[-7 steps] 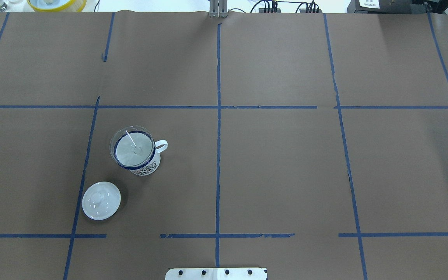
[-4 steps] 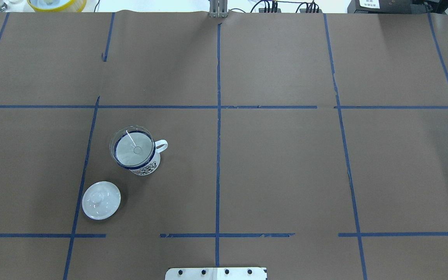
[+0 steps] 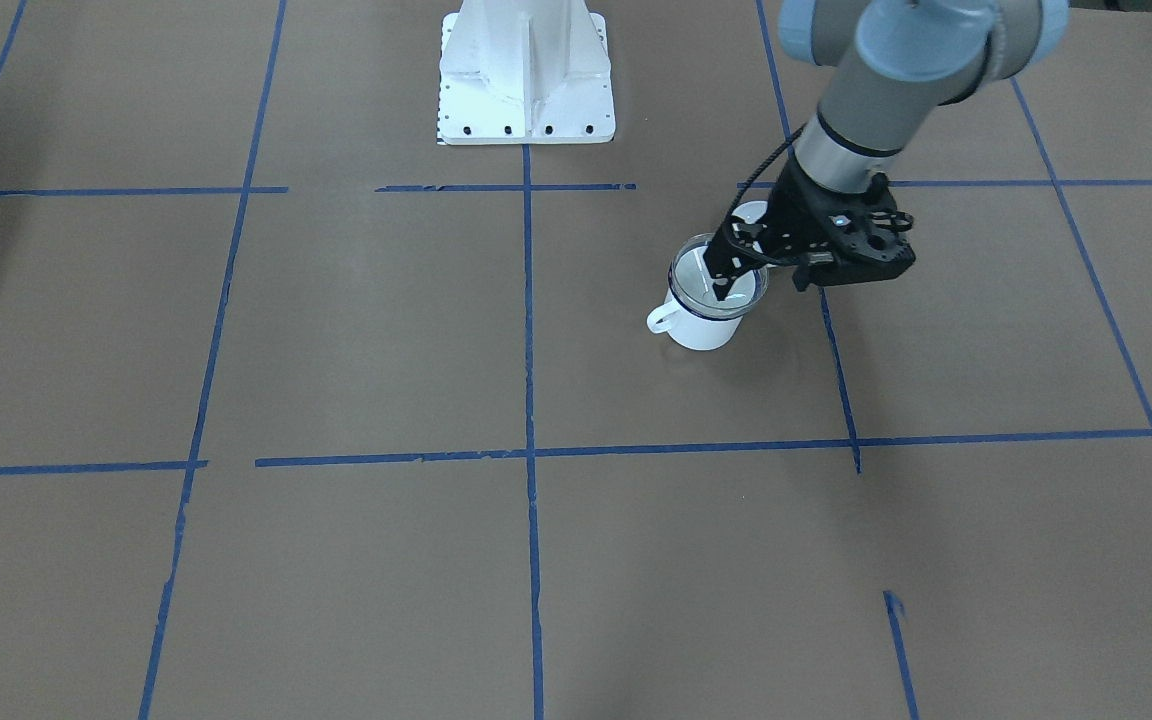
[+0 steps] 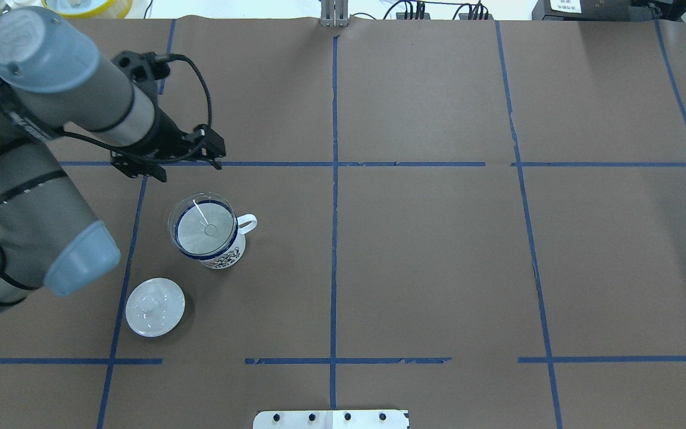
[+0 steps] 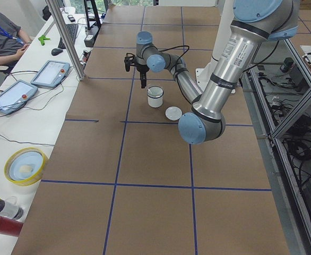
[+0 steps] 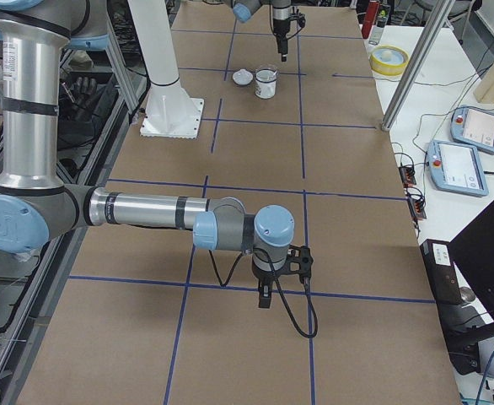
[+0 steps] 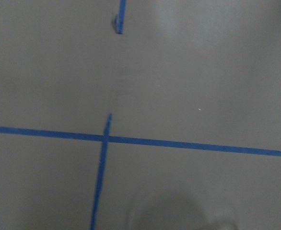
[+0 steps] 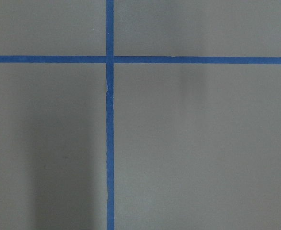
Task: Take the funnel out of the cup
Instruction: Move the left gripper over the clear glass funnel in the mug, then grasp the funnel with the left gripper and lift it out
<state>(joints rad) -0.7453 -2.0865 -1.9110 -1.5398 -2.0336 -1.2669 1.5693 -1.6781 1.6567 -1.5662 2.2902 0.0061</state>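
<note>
The cup (image 4: 219, 255), a white mug with a dark blue rim, stands left of the table's middle, handle to the right. The clear funnel (image 4: 203, 229) sits in its mouth. Both also show in the front view, cup (image 3: 701, 328) and funnel (image 3: 706, 268). My left gripper (image 4: 167, 162) hangs above the table just beyond the cup. In the front view its fingers (image 3: 724, 283) look parted and hold nothing. My right gripper (image 6: 264, 295) shows only in the right side view, well above the table far from the cup. It is open.
A round white knobbed lid (image 4: 155, 307) lies on the table near the cup, toward the robot. A yellow bowl (image 4: 87, 6) sits off the far left corner. Blue tape lines cross the brown table cover (image 4: 426, 250). The robot base plate (image 4: 331, 419) is at the near edge.
My left arm has swung in from the left edge of the overhead view and now reaches to just beyond the cup. The cup, funnel and lid have not moved.
</note>
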